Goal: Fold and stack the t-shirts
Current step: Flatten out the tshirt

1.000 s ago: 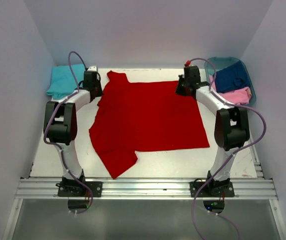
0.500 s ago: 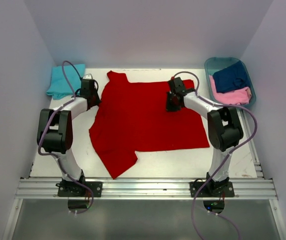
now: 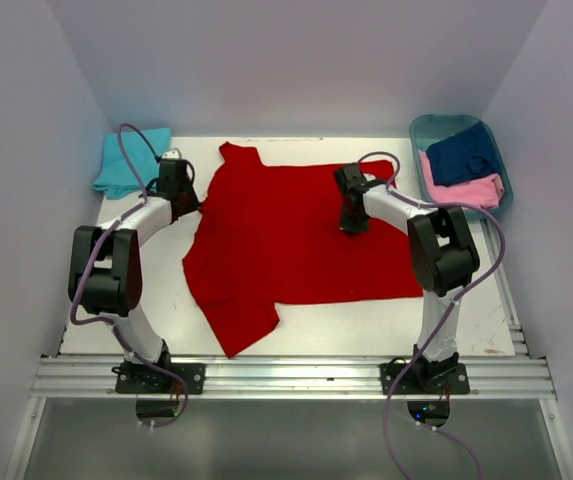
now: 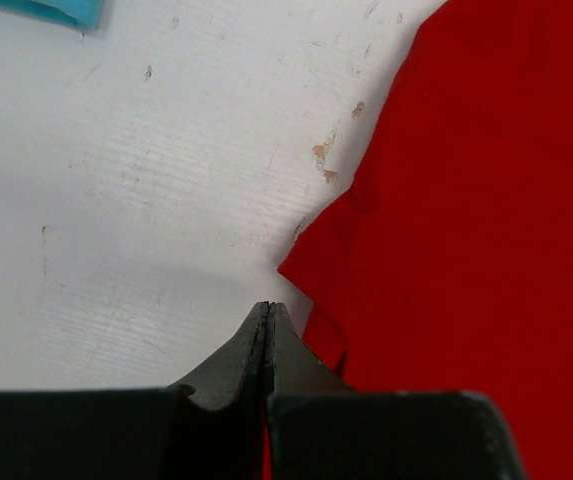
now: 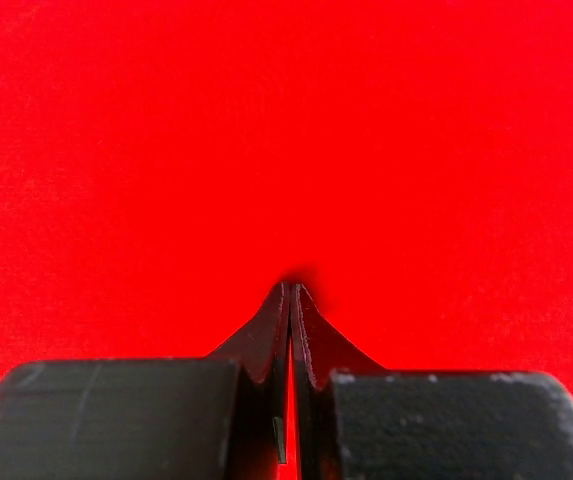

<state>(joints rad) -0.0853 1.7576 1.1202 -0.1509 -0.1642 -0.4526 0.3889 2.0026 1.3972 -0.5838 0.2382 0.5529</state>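
Note:
A large red t-shirt [image 3: 286, 230] lies spread flat in the middle of the table, its sleeves toward the left. My left gripper [image 3: 184, 200] is shut and holds nothing. Its tips [image 4: 268, 306] rest over bare table just beside the edge of the red t-shirt [image 4: 466, 200] at a sleeve fold. My right gripper [image 3: 353, 222] is also shut, its tips [image 5: 291, 286] pointing down onto the flat red t-shirt [image 5: 266, 120] in its far right part, with no cloth bunched up between them. A folded turquoise t-shirt [image 3: 126, 165] lies at the far left corner.
A teal plastic basket [image 3: 421, 125] at the far right holds a navy t-shirt [image 3: 466, 155] and a pink t-shirt [image 3: 466, 190]. White walls close in the table on three sides. A corner of the turquoise t-shirt [image 4: 46, 8] shows in the left wrist view.
My right gripper has moved from the red shirt's far right corner down and nearer, onto the cloth. The left arm has shifted slightly left. Both stayed shut.

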